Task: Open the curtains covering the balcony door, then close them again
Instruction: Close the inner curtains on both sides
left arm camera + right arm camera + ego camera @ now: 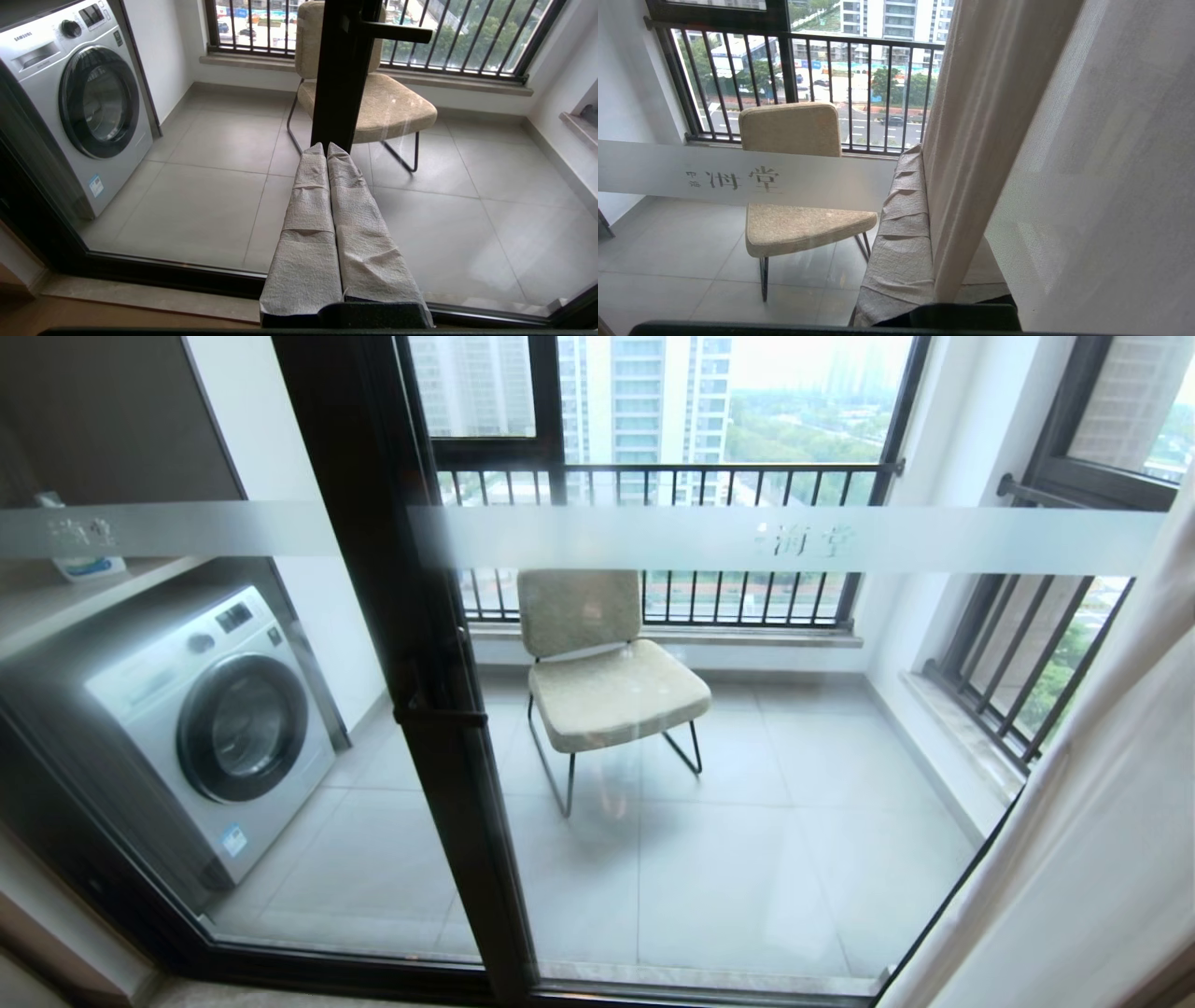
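Nearest to us, our right tool (920, 154) points at the glass with a fold of the curtains (971, 140) pinched between its cloth-wrapped fingers (901, 224); one finger lies hidden behind the fabric. Beyond that fold, to the tool's right, the sheer layer (1101, 177) hangs wide and veils the view. In the head view these drapes are gathered at the right edge, leaving the balcony door (439, 709) almost wholly uncovered, its dark frame upright and a frosted band (794, 537) running across the panes. Our left tool (326, 148) is pressed shut on nothing, its tips just short of the door's middle post, below the small black handle (397, 31). Past the glass lies a pale tiled floor (747, 859) with a beige chair (607, 681) ahead of both tools, a washing machine (215, 709) to the left tool's left, and a black railing (672, 485) along the far window. Open floor surrounds the chair.
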Controlling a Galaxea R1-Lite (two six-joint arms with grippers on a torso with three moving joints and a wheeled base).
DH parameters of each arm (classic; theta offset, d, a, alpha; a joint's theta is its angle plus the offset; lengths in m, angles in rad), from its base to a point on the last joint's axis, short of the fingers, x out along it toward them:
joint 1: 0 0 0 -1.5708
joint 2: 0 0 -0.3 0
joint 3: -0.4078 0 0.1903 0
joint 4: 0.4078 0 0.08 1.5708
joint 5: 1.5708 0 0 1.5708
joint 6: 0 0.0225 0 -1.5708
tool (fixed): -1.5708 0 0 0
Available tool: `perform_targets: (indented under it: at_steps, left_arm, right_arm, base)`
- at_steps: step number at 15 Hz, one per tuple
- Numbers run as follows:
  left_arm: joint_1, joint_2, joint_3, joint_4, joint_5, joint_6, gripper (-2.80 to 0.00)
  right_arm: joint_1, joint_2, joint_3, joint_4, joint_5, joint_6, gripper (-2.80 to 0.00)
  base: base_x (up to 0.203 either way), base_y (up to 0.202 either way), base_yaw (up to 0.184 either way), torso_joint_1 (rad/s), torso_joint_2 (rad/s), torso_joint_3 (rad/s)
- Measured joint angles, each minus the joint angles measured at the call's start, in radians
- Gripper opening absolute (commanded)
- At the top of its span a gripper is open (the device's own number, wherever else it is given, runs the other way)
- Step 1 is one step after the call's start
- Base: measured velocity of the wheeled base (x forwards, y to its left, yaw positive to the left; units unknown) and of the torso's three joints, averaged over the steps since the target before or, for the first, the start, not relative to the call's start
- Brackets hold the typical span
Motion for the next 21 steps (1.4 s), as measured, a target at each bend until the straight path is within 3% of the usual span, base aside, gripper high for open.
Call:
perform_targets:
  at_steps: [21]
  left_arm:
    - [0.000,0.000,0.000,0.000,0.000,0.001,-2.80]
  right_arm:
    - [0.018,0.058,-0.052,-0.001,-0.001,0.000,-2.80]
  base:
    - [0.000,0.194,0.000,0.004,0.00,0.003]
